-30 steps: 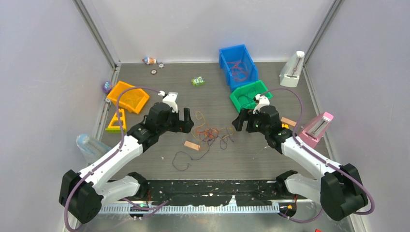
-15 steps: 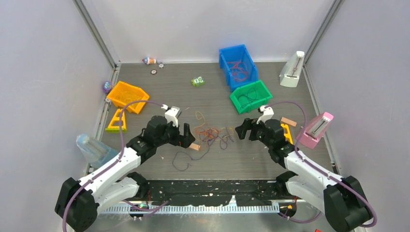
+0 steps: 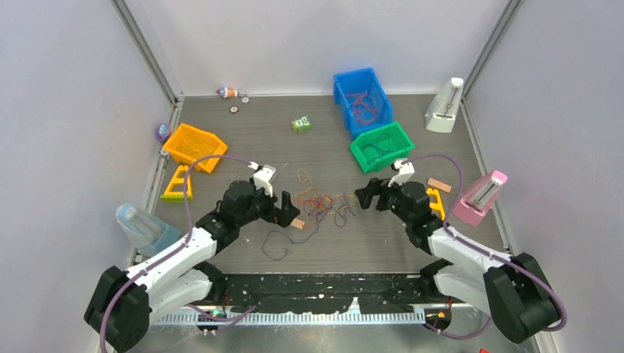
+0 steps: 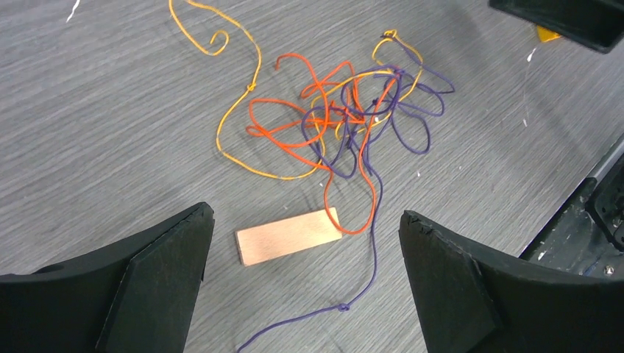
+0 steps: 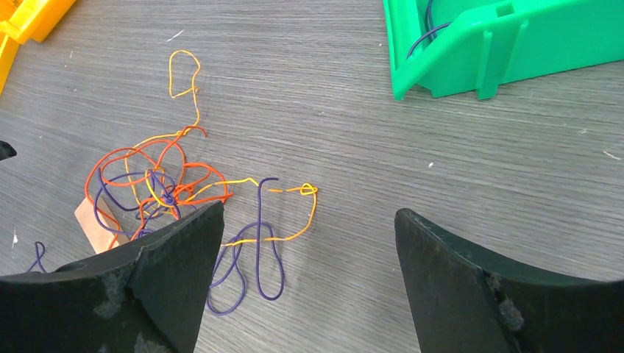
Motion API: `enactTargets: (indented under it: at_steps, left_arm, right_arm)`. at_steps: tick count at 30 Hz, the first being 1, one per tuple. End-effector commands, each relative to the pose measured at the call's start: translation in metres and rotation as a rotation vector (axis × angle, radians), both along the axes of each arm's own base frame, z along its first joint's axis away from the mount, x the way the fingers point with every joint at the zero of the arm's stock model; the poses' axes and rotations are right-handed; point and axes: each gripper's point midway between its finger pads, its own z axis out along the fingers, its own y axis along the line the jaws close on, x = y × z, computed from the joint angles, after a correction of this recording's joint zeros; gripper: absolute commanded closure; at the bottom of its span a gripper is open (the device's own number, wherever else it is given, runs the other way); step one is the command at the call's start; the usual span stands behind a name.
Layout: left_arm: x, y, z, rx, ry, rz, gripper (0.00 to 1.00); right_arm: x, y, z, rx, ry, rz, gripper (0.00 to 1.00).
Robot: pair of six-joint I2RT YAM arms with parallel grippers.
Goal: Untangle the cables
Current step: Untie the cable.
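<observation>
The cables (image 3: 321,204) lie tangled, orange, yellow and purple, mid-table (image 3: 324,147) between the 2 grippers. The left gripper (image 3: 285,209) hangs wide open, holding nothing, above a wood block (image 4: 289,235) that touches a red loop. The right gripper (image 3: 366,197) is wide open too, empty, beside the tangle's outer loops.

Thin orange-yellow, red and purple cables (image 3: 324,204), loosely knotted, flat on the table (image 3: 331,147); yellow loop toward 11 o'clock, purple tail toward 7.
</observation>
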Motion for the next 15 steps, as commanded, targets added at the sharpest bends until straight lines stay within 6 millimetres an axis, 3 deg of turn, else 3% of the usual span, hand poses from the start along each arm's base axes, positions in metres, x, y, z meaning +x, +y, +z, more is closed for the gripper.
enactTargets:
  at_steps: [1, 7, 11, 15]
  left_arm:
    - [0.013, -0.016, 0.029, -0.069, -0.128, -0.052, 0.02]
    - [0.017, -0.024, 0.026, -0.084, -0.117, -0.075, 0.03]
    - [0.013, -0.033, 0.024, -0.112, -0.046, -0.095, 0.03]
    - [0.016, -0.029, 0.022, -0.061, -0.027, -0.083, 0.04]
  right_arm:
    - [0.019, 0.016, 0.03, 0.041, -0.116, 0.03, 0.09]
    - [0.03, 0.028, 0.05, 0.08, -0.218, 0.046, 0.12]
    - [0.029, 0.026, 0.037, 0.071, -0.236, 0.041, 0.11]
    - [0.029, 0.034, 0.026, 0.1, -0.199, 0.069, 0.11]
